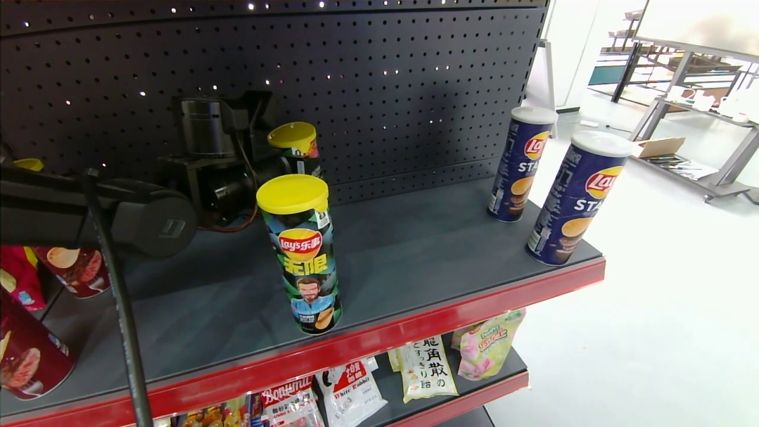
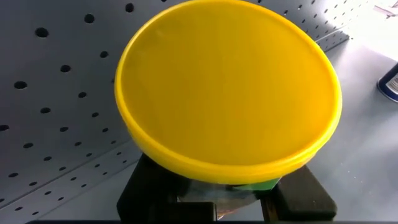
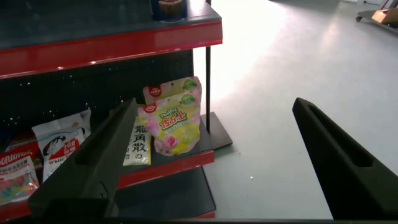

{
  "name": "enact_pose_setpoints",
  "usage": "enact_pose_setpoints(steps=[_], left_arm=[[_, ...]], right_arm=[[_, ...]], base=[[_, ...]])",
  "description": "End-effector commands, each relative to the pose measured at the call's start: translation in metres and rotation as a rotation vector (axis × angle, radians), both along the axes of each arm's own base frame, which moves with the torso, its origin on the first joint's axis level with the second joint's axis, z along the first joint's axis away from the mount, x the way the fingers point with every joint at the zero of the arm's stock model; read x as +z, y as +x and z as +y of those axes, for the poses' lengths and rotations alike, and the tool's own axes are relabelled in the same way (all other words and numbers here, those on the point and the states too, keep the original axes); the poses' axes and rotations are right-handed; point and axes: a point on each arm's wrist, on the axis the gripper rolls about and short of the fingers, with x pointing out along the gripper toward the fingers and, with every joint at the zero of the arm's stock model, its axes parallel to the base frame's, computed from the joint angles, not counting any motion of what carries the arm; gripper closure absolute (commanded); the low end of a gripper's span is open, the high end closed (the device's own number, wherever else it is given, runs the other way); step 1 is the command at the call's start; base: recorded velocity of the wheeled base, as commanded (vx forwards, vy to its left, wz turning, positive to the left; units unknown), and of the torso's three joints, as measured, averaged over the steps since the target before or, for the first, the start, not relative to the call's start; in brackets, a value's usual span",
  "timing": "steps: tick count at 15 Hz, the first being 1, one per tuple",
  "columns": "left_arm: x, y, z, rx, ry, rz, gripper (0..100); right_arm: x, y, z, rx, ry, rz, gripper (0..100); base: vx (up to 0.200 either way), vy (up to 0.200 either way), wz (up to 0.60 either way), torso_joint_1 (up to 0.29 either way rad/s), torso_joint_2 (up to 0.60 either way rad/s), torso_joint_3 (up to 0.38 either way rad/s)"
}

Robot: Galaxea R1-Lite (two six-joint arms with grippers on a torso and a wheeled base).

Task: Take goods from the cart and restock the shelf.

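Observation:
My left gripper [image 1: 277, 171] is at the back of the dark upper shelf [image 1: 415, 249], close to the pegboard, opening around a yellow-lidded chip can [image 1: 295, 142]. In the left wrist view that can's yellow lid [image 2: 227, 87] sits just above the gripper [image 2: 224, 198], with a dark finger [image 2: 143, 196] on either side of the can body. A second yellow-lidded green can [image 1: 302, 261] stands upright in front of it, near the shelf's red edge, and hides the first can's base. My right gripper [image 3: 214, 106] hangs open, low beside the shelving, with nothing between its fingers.
Two blue chip cans [image 1: 522, 163] [image 1: 572, 198] stand upright at the shelf's right end. Red cans [image 1: 77, 270] [image 1: 26, 356] stand at the left end. Snack bags [image 1: 424, 367] [image 3: 177, 121] stand on the lower shelf. Bare floor [image 3: 280, 74] lies to the right.

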Motion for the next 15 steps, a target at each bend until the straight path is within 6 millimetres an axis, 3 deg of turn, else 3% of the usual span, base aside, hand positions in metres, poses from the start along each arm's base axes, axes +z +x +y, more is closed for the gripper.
enact_pose_setpoints(steps=[1,9,12,15], left_arm=[[-0.002,0.0,-0.002,-0.004,0.001,0.006,0],[0.004,-0.011,0.005,0.003,0.006,0.03,0],[0.003,-0.024,0.025,0.039,0.013,0.05,0],[0.006,-0.05,0.042,0.057,0.017,0.057,0]], right_arm=[[0.0,0.0,0.0,0.0,0.0,0.0,0],[0.0,0.0,0.0,0.0,0.0,-0.001,0],[0.0,0.0,0.0,0.0,0.0,0.0,0],[0.0,0.0,0.0,0.0,0.0,0.0,0]], base=[[0.0,0.0,0.0,0.0,0.0,0.0],[0.0,0.0,0.0,0.0,0.0,0.0],[0.0,0.0,0.0,0.0,0.0,0.0],[0.0,0.0,0.0,0.0,0.0,0.0]])
